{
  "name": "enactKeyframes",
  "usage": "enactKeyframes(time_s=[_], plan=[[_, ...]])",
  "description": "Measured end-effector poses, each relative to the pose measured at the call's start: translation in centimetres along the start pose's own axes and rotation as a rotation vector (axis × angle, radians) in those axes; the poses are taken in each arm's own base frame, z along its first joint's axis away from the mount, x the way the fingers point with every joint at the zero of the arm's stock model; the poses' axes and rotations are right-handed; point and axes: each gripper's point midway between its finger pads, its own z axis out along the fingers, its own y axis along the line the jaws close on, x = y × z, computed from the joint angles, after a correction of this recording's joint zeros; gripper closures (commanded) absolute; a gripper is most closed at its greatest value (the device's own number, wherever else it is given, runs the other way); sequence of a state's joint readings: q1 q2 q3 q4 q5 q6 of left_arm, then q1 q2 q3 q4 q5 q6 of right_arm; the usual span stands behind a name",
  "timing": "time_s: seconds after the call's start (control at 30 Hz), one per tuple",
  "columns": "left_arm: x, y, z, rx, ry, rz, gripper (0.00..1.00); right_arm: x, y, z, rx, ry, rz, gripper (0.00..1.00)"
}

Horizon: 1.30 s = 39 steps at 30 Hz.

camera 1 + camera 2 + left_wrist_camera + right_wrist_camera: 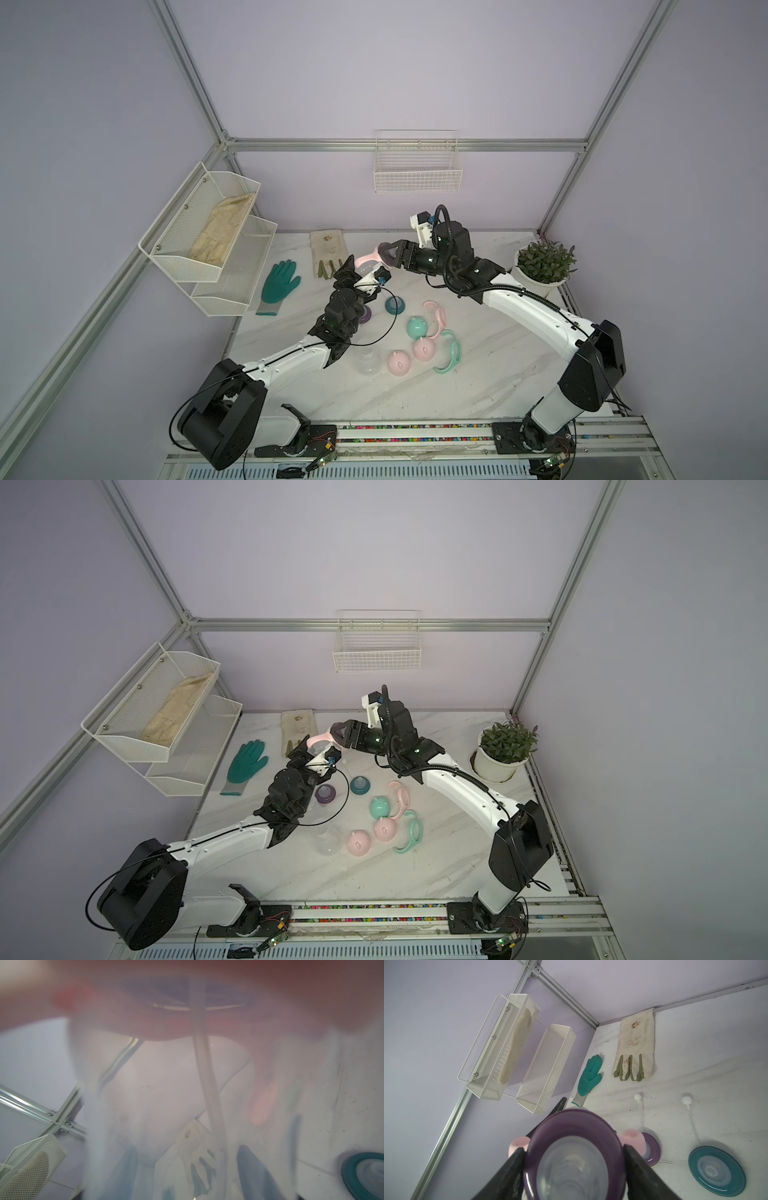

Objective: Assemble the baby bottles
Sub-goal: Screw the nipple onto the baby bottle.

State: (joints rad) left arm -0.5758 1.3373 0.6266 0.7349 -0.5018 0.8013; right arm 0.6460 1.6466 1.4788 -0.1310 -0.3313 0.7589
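My left gripper (pixel 348 269) (pixel 300 752) is shut on a clear baby bottle (pixel 365 272) (pixel 316 751), held above the table at the back. The bottle (pixel 166 1095) fills the left wrist view as a blur around that gripper (pixel 189 1167). My right gripper (pixel 388 254) (pixel 575 1167) is shut on a purple nipple collar (pixel 571 1126) that sits in a pink handle ring (pixel 368 261) (pixel 632 1138), right at the bottle's mouth. On the table lie another clear bottle (pixel 368 361), a purple collar (pixel 365 314), a teal collar (pixel 394 305), pink caps (pixel 424 348), a mint cap (pixel 417 327) and handle rings (pixel 449 351).
A green glove (pixel 280 282) and a cream glove (pixel 328 249) lie at the back left below a white mesh shelf (pixel 216 232). A potted plant (pixel 540 266) stands at the back right. A wire basket (pixel 417 166) hangs on the back wall. Two white straws (pixel 687 1105) lie near the collars.
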Motion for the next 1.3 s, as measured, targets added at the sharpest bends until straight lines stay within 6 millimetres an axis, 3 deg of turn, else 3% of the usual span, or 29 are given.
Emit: enactKeyframes(time_s=[0.13, 0.27, 0.33, 0.43, 0.53, 0.63, 0.77, 0.87, 1.0, 1.1, 1.3], plan=[[-0.2, 0.3, 0.0, -0.039, 0.011, 0.006, 1.0, -0.4, 0.2, -0.1, 0.002, -0.005, 0.001, 0.24], [-1.2, -0.3, 0.2, 0.038, 0.023, -0.036, 1.0, -1.0, 0.0, -0.9, 0.058, -0.006, -0.113, 0.11], [-2.1, -1.1, 0.1, 0.148, 0.017, -0.069, 1.0, -1.0, -0.3, -2.3, 0.106, 0.005, -0.187, 0.07], [-3.7, -2.7, -0.7, 0.312, -0.011, -0.128, 1.0, -1.5, 0.5, -5.2, 0.154, 0.015, -0.301, 0.06], [-4.4, -5.0, -2.3, 0.482, -0.036, -0.166, 1.0, -2.4, 2.6, -8.6, 0.161, 0.006, -0.42, 0.07], [-4.4, -8.1, -5.0, 0.701, -0.047, -0.181, 1.0, -2.5, 4.9, -12.0, 0.138, 0.008, -0.539, 0.08], [-5.1, -10.8, -9.4, 0.976, -0.093, -0.211, 1.0, -0.5, 7.0, -15.5, 0.063, 0.08, -0.653, 0.12], [-6.7, -10.9, -12.7, 1.122, -0.174, -0.248, 1.0, 1.4, 7.5, -16.6, 0.012, 0.163, -0.688, 0.15], [-9.4, -9.3, -15.9, 1.234, -0.306, -0.288, 1.0, 4.4, 6.5, -16.7, -0.025, 0.304, -0.678, 0.16], [-10.9, -8.4, -17.0, 1.278, -0.368, -0.302, 1.0, 6.4, 6.1, -16.6, -0.059, 0.397, -0.658, 0.15], [-11.0, -9.2, -17.7, 1.367, -0.351, -0.331, 1.0, 9.5, 7.8, -17.4, -0.133, 0.5, -0.694, 0.13]])
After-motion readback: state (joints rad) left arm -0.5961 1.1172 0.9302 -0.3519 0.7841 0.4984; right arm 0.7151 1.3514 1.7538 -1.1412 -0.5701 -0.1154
